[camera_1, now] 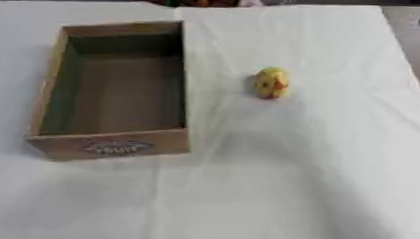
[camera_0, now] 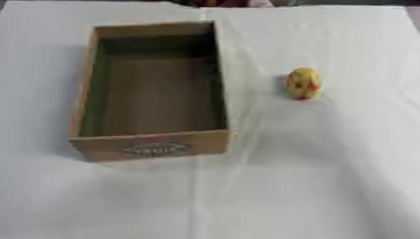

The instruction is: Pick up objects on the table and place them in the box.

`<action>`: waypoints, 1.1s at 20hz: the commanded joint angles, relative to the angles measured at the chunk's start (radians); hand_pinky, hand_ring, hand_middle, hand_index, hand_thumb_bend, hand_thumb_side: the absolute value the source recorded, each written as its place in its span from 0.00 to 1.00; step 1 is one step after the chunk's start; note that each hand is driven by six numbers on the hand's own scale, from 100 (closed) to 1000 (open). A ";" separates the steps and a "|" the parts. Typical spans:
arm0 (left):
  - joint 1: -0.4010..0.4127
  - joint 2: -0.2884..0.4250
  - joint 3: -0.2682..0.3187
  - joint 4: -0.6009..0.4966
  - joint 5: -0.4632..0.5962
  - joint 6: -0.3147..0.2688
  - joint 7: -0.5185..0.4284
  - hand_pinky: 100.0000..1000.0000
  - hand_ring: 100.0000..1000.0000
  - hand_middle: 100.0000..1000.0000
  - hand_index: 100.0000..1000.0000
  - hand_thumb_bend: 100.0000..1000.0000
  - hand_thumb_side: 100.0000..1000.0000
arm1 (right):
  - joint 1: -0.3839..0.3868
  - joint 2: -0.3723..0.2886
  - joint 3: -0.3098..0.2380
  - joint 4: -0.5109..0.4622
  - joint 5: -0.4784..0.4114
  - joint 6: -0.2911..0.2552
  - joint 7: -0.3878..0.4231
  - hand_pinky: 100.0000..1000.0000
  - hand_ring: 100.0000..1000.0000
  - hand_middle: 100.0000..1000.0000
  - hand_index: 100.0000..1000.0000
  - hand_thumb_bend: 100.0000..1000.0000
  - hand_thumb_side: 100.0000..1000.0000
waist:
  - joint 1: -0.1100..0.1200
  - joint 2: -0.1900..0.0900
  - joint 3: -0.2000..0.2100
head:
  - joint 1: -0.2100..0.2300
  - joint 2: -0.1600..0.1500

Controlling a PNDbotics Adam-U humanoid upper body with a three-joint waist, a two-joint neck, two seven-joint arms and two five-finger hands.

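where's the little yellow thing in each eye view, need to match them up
Left eye view: the yellow object sits right of centre, on the white cloth, apart from the box.
Right eye view: it sits nearer the middle.
Shared landmark: the open cardboard box to its left.

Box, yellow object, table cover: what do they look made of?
Box: looks like cardboard, possibly thin wood; matte brown, thin flat walls, a printed label on the near wall.
Yellow object: unclear, maybe plastic or rubber; rounded, yellow with small red-orange marks, too blurred to judge sheen.
Table cover: white cloth or thin sheet, matte, with creases and fold lines running across it.
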 commanded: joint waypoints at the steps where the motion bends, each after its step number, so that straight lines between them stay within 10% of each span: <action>1: -0.007 0.019 0.001 -0.019 0.001 0.000 0.003 0.35 0.33 0.43 0.66 0.00 0.84 | -0.003 -0.045 -0.004 -0.016 0.023 0.027 0.006 0.56 0.52 0.57 0.84 0.00 0.73 | -0.002 -0.020 0.000 | -0.003 0.000; 14: -0.004 0.018 -0.004 -0.019 0.003 0.001 -0.002 0.35 0.33 0.43 0.66 0.00 0.84 | -0.025 -0.258 0.061 -0.016 0.440 0.278 0.158 0.61 0.64 0.71 0.88 0.00 1.00 | -0.003 -0.021 0.004 | -0.009 -0.003; 22: -0.003 0.020 -0.007 -0.019 0.002 0.004 -0.010 0.35 0.33 0.43 0.66 0.00 0.84 | 0.019 -0.418 0.138 -0.016 0.606 0.363 0.203 0.63 0.68 0.75 0.88 0.26 1.00 | -0.008 -0.020 0.001 | -0.014 -0.010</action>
